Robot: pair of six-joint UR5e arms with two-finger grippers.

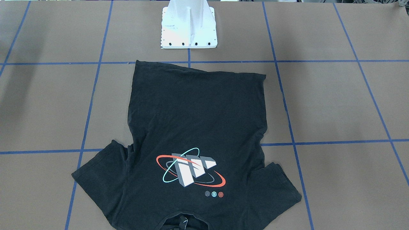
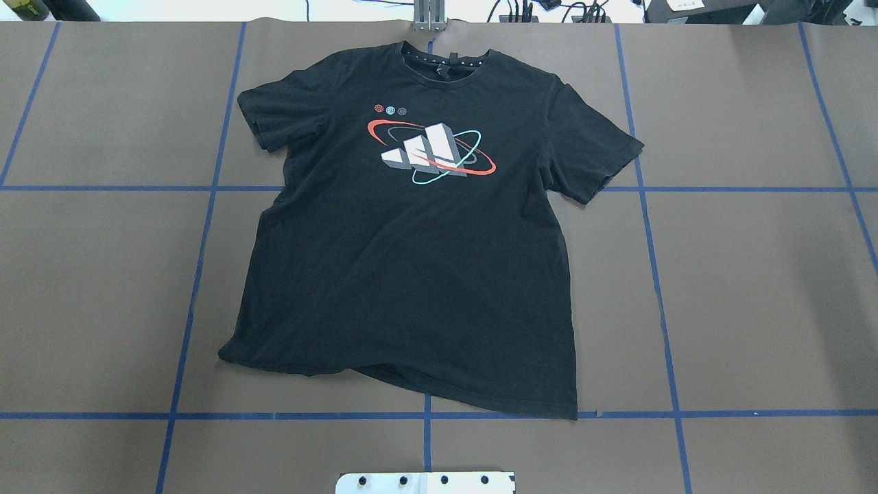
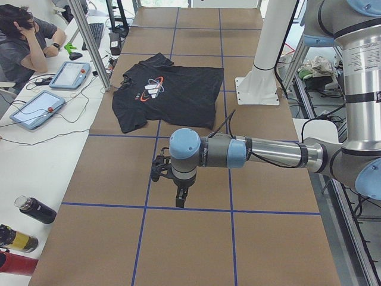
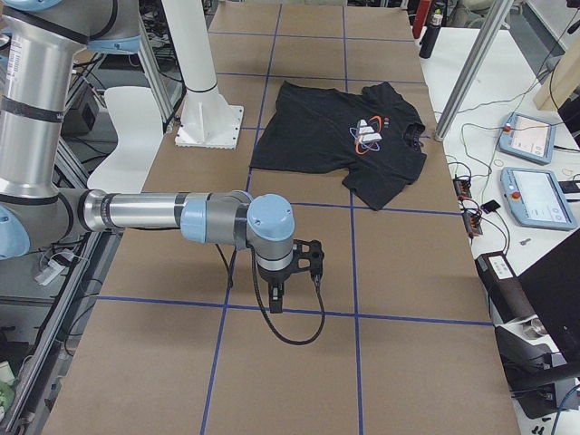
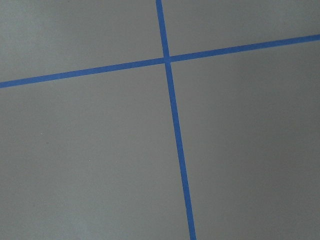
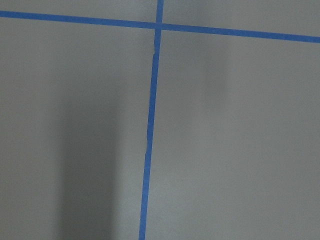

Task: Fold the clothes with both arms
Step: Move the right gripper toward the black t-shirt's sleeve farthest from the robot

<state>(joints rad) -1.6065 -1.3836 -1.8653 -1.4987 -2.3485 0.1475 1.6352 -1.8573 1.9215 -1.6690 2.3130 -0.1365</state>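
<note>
Brown table (image 2: pixel 754 274): one T-shirt (image 2: pixel 411 274) print-up; two arms aside: left arm (image 3: pixel 268 154), right arm (image 4: pixel 136 211).

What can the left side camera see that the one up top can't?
Only the left side view shows the left arm and its hand above the table, a person at a side desk, two tablets and some bottles. Only the overhead view shows three small dots by the print, clear enough to count. Both show the shirt lying flat with the print up, the taped table and the white base.
</note>
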